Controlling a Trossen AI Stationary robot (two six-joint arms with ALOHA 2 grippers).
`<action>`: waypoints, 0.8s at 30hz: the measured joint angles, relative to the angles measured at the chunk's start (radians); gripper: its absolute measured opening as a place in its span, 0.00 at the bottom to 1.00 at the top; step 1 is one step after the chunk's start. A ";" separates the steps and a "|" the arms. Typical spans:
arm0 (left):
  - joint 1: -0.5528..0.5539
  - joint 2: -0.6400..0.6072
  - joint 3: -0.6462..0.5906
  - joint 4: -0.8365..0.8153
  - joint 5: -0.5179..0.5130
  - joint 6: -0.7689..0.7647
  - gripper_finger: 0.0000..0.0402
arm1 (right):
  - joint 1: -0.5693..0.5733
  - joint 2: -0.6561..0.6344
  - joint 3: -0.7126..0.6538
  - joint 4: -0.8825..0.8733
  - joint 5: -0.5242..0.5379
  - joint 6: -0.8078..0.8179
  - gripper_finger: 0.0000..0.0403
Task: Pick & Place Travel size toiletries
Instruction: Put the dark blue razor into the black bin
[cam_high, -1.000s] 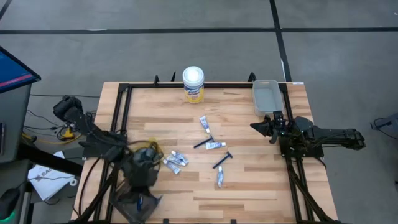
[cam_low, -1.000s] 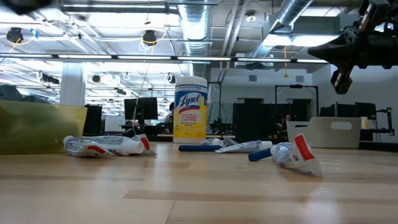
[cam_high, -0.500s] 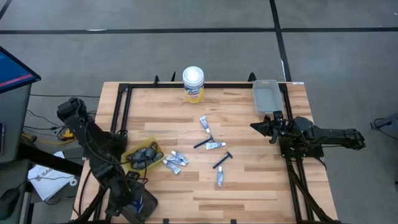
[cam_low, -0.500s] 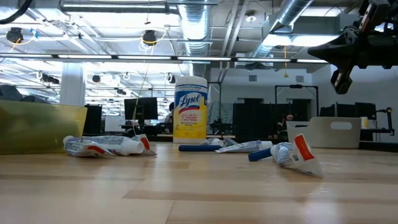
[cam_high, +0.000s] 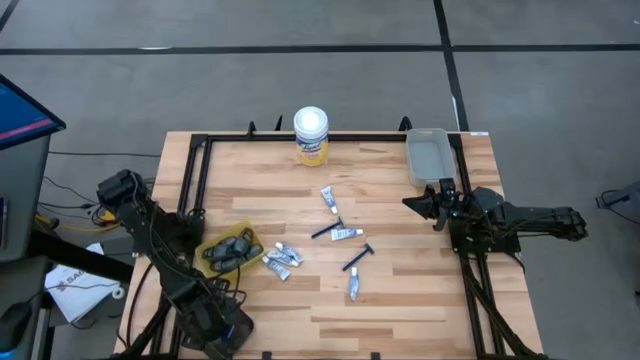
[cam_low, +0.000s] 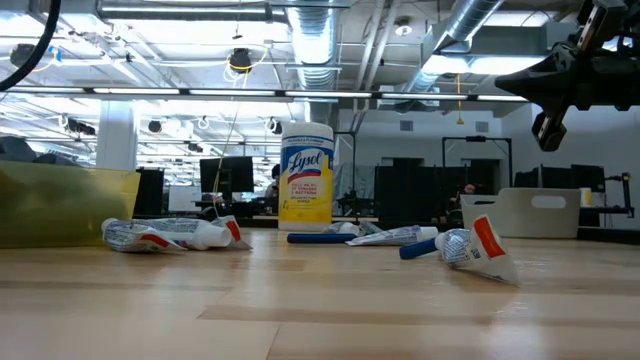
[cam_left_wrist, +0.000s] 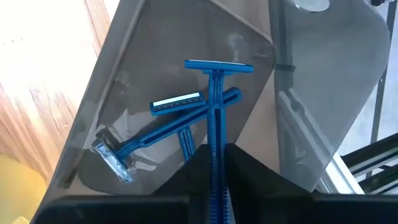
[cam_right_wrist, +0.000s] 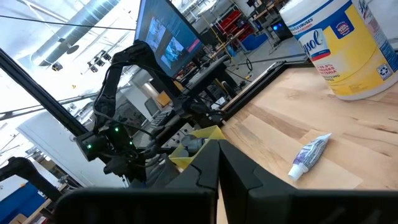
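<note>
My left gripper hangs over a grey see-through bin at the table's near-left corner, shut on a blue razor. Two more blue razors lie in that bin. My right gripper waits shut above the table's right side. Loose on the wood lie white tubes with blue print and two dark blue razors. A yellow tray holds several dark grey sticks. My left gripper pinches the blue razor's handle between its two fingers. The handle runs along the fingers and sticks out past their tips, with the head at the far end. The razor is lifted over the bin, above the two razors lying there.
A tall white canister with a yellow label stands at the far edge. A grey bin sits at the far-right corner. Black frame rails run along the table's left and right sides. Bare wood lies along the near edge.
My left arm has swung from beside the yellow tray toward the table's near edge and now stands over the near-left bin. The tray and its grey sticks, covered by the arm a second ago, show in full. My right arm has kept still.
</note>
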 joint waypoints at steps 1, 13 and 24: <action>0.000 0.000 0.000 0.000 0.000 0.000 0.09 | 0.000 0.000 0.000 0.000 0.000 0.000 0.00; 0.000 0.000 0.000 0.000 -0.046 -0.007 0.28 | 0.000 0.000 0.000 0.000 0.000 0.000 0.00; 0.118 -0.164 -0.001 0.104 -0.102 -0.160 0.44 | 0.000 0.000 0.000 0.000 0.000 0.000 0.00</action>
